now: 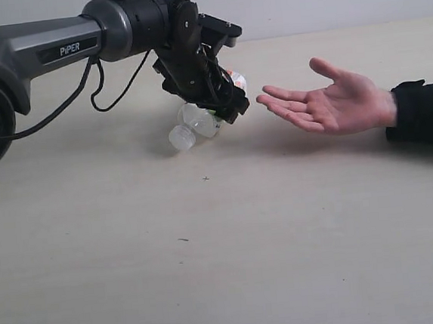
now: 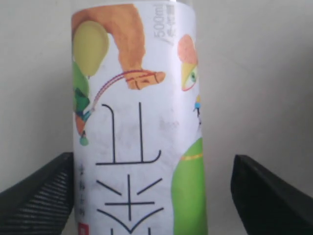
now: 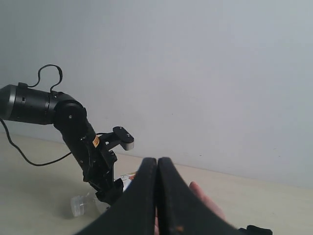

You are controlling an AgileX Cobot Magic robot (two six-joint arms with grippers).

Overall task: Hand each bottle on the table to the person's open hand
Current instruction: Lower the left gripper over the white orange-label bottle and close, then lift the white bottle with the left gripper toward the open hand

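One clear bottle [image 1: 198,122] with a white cap and a green-and-white label [image 2: 139,122] lies on the pale table [image 1: 224,252], cap toward the front left. My left gripper [image 1: 222,101] is down over its body, open. The bottle sits between the two black fingers [image 2: 46,188]; one finger is at the label's edge and the other stands apart from it. The person's open hand [image 1: 325,105], palm up with a black cuff, waits just to the right. My right gripper [image 3: 157,169] is shut on nothing, outside the exterior view. The other bottles are out of view.
The left arm [image 1: 47,48] with its loose black cable [image 1: 101,96] reaches in from the left edge. The person's black sleeve [image 1: 424,110] enters from the right. A plain grey wall [image 3: 195,73] stands behind the table.
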